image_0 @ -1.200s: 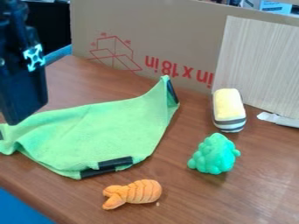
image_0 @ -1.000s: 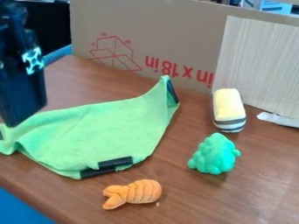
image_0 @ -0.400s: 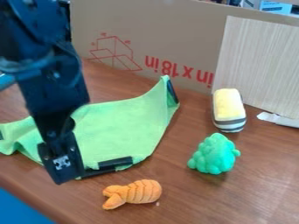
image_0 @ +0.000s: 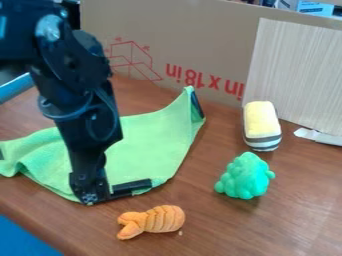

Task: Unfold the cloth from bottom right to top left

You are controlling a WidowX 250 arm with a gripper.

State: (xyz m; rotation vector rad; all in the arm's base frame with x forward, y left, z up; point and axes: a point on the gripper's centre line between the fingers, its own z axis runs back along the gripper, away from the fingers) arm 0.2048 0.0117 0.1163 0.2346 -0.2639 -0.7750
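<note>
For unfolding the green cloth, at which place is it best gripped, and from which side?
I would pinch the green cloth at its near edge, beside the black strip, coming down from above. It lies low and thin on the table, so a sideways approach would probably find little to grip. The gripper is still above that edge, on its way down.

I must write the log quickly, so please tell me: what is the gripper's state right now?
Gripper: coming down above the near edge of the green cloth; whether open, closed or holding it cannot be told.
</note>
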